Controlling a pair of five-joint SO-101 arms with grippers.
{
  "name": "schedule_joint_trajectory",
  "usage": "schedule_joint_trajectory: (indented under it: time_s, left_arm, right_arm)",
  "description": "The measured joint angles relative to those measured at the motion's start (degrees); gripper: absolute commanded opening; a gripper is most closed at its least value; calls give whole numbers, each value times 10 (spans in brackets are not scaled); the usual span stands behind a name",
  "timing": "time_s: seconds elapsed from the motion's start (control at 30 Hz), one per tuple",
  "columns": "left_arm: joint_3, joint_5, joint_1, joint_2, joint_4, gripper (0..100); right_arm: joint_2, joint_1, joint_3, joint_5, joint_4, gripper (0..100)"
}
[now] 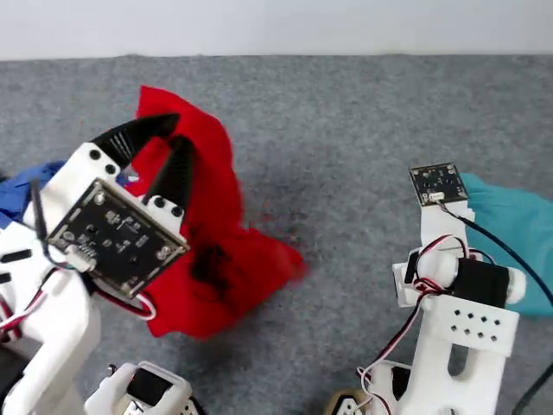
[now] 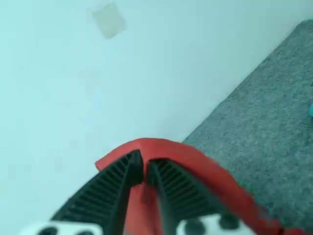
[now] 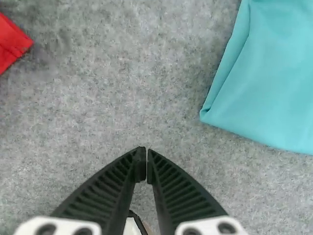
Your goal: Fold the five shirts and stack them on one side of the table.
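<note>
Your left tool point(image 1: 180, 131) is clenched on the red shirt point(image 1: 216, 251). In the left wrist view point(image 2: 145, 159) its black fingers point(image 2: 171, 188) stand almost together, with red cloth caught between them and a fold of the shirt point(image 2: 195, 161) arching over the tips. From above, the red shirt lies crumpled on the left half of the grey table point(image 1: 346, 130), partly under that tool. A blue shirt point(image 1: 17, 190) shows at the table's left edge, beside your left arm.

Your right tool point(image 3: 145, 152) is shut with nothing in it, its tips meeting over bare table. The teal shirt point(image 3: 264, 73) lies flat near it but not touching, at the table's right edge point(image 1: 510, 225). A corner of the red shirt point(image 3: 12, 41) shows well apart from it.
</note>
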Motion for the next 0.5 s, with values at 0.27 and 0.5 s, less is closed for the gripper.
schedule_joint_trajectory:
  time_s: [0.27,0.5]
  left_arm:
    - [2,0,-54,-4,85,13]
    - [74,-6,-258,-9,127,13]
  right_arm:
    - [0,-2,0,0,-39,9]
    - [0,-25,0,0,-85,9]
